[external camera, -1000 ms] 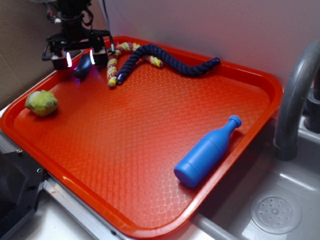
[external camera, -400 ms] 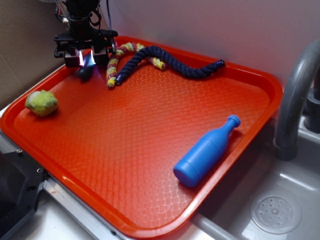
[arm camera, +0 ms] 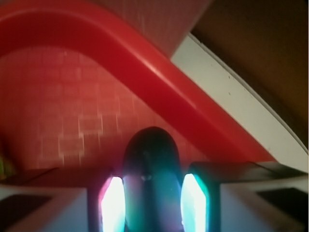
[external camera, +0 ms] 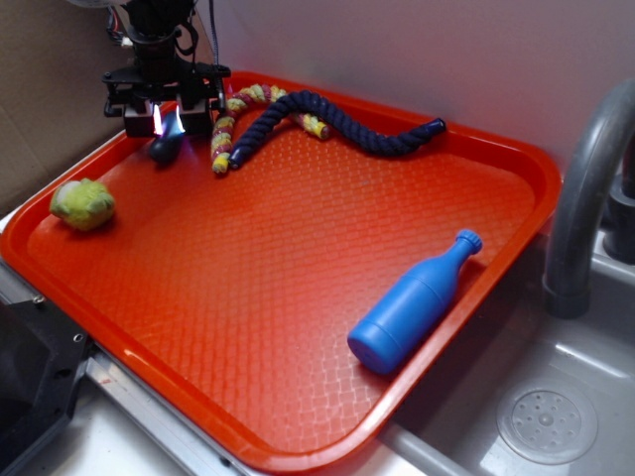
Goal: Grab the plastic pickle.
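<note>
One pickle (arm camera: pixel 152 169) lengthwise between gripper (external camera: pixel 167 121) fingers.

An orange-red textured tray (external camera: pixel 298 327) is seen filling most of the exterior view; its curved rim (arm camera: pixel 159 77) is also shown in the wrist view. A navy braided rope (external camera: pixel 342 124) is laid in an S-curve along the tray's far edge, touching a shorter pink-and-yellow rope piece (external camera: pixel 226 124) at its left end. A fuzzy yellow-green lump (external camera: pixel 82 204) is placed near the left rim. A blue bottle (external camera: pixel 412 302) is laid on its side near the right rim (cap pointing away from the camera). Beside the tray, a grey faucet (external camera: pixel 585 188) and a metal sink (external camera: pixel 556 397) with a round drain (external camera: pixel 547 423) are visible.
</note>
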`<state>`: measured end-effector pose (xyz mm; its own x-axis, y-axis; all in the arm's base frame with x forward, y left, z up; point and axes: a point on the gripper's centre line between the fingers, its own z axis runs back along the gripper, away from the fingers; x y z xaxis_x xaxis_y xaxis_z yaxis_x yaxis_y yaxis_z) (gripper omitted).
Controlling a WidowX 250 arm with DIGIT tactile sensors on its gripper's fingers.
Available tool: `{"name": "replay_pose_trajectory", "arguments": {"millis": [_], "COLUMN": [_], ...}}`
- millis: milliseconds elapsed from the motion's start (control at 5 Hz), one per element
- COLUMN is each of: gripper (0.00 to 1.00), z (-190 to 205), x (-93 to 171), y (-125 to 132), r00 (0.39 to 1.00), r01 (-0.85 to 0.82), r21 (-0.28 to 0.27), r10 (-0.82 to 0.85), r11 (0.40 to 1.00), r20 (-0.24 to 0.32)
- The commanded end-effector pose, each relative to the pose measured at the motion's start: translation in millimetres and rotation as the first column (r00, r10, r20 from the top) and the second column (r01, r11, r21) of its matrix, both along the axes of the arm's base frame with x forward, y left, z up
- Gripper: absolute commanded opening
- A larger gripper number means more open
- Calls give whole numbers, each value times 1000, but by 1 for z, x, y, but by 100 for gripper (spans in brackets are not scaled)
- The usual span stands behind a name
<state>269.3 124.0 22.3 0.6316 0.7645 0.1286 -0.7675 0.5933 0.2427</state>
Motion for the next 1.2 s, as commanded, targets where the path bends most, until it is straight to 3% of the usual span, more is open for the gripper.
{"name": "replay_pose_trajectory", "arguments": {"millis": [0, 200, 400, 600, 800, 1000], "gripper": [0, 0, 0, 0, 0, 0], "z": [67, 115, 168, 215, 222, 218], "x": [-16, -55, -76, -75, -83, -83], "y": [-54, -101, -95, -75, -71, -77], "r00": [928, 831, 800, 803, 813, 819], "r01": [358, 556, 599, 597, 574, 565], "r21": [-201, -134, -237, -280, -294, -253], "r10": [-372, -551, -579, -556, -493, -498], "r11": [912, 821, 765, 752, 764, 785], "r20": [-36, 73, 157, 215, 309, 285]}}
